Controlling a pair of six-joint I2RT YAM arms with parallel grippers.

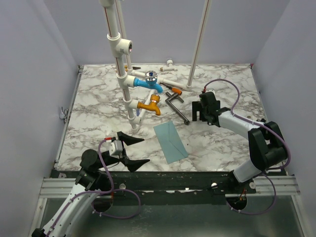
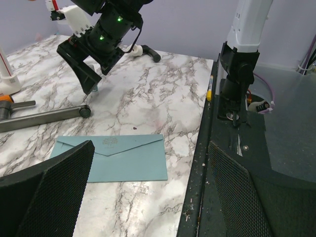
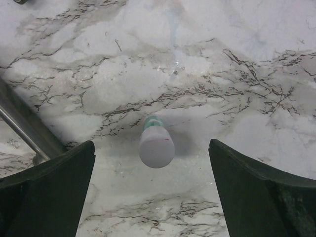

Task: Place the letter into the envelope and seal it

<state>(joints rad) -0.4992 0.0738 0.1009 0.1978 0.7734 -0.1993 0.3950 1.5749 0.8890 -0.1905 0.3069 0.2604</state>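
Observation:
The envelope lies flat on the marble table near the front edge, light teal-blue with its pointed flap folded down. It also shows in the left wrist view. The tan letter is not in view. My left gripper is open and empty, just left of the envelope; in its own view the envelope lies ahead between the jaws. My right gripper is open and hovers at the right, straight above a small upright white stick with a green band, not touching it. The right gripper also shows in the left wrist view.
A white pipe stand with a blue tap and an orange tap stands at the back centre. A grey metal crank handle lies between the taps and my right gripper. The black front rail borders the table.

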